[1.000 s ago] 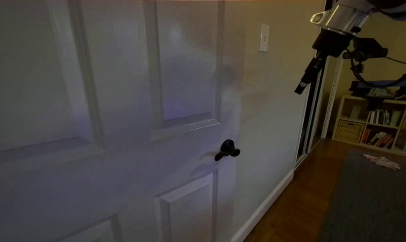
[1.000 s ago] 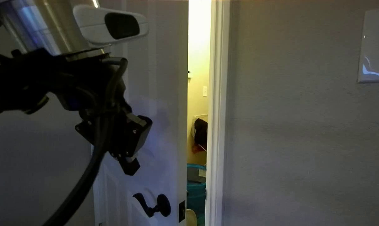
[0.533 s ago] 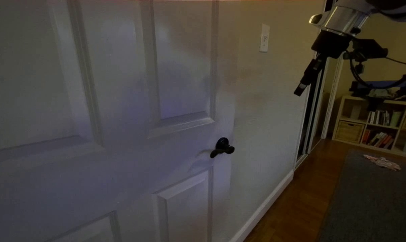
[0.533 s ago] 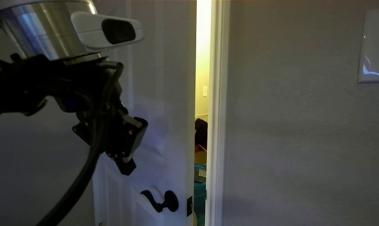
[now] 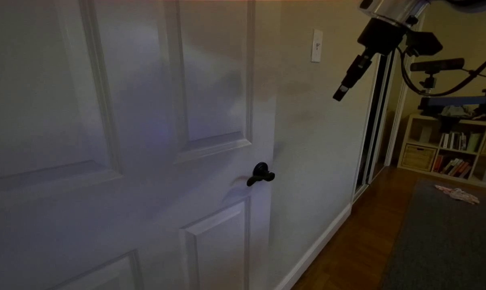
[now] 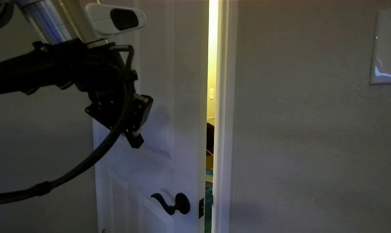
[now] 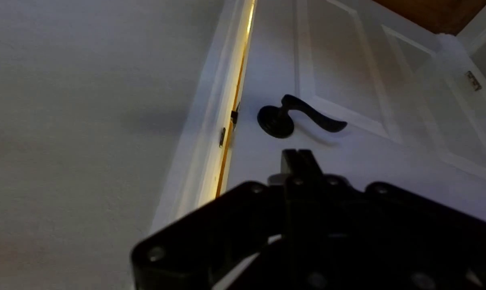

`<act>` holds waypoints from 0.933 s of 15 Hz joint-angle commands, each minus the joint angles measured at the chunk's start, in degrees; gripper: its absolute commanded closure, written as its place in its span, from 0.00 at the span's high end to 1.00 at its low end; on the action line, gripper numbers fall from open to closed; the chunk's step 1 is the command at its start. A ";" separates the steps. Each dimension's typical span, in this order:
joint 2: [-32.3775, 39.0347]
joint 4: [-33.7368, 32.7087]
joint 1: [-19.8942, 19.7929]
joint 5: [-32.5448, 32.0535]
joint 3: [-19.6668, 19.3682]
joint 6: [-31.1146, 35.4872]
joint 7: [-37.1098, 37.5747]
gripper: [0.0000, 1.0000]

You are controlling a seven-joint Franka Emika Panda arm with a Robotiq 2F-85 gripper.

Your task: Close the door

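Note:
The white panelled door [image 6: 185,129] stands slightly ajar, with a narrow bright gap between its edge and the door frame [image 6: 224,129]. It fills the left of an exterior view [image 5: 146,133] and shows in the wrist view [image 7: 387,173]. Its black lever handle [image 6: 181,204] shows in an exterior view [image 5: 261,174] and in the wrist view [image 7: 277,121]. My gripper [image 7: 298,152] is shut with nothing between its fingertips. In an exterior view [image 5: 338,96] it hangs in the air, apart from the door and higher than the handle; it also shows in an exterior view [image 6: 136,142].
A wall with a light switch [image 5: 316,45] lies beyond the door edge. A cable [image 6: 95,155] loops from the arm. A bookshelf [image 5: 452,149] stands at the back by a grey rug [image 5: 440,241] with a cloth [image 5: 457,194] on it.
The door has swung toward its frame and the gap has narrowed. My gripper has stayed shut; it dipped slightly, then rose and moved left in an exterior view.

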State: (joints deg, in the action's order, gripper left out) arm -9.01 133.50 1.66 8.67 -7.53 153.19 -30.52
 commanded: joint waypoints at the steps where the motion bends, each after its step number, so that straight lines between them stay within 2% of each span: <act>1: 3.53 -3.52 1.55 2.70 0.30 2.13 -3.66 0.03; 5: 8.80 -8.27 2.05 9.63 -0.35 0.74 -9.68 0.03; 8: 14.12 -13.77 0.73 17.50 -0.33 -1.97 -16.18 0.03; 11: 19.17 -19.37 -0.78 20.25 0.00 -3.11 -18.26 0.04; 12: 20.72 -21.53 -4.37 19.66 3.40 -3.45 -17.85 0.03; 14: 23.93 -25.68 -6.45 18.97 5.16 -3.71 -17.14 0.03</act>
State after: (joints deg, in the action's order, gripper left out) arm 10.48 114.55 -0.67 26.88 -5.68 151.84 -46.50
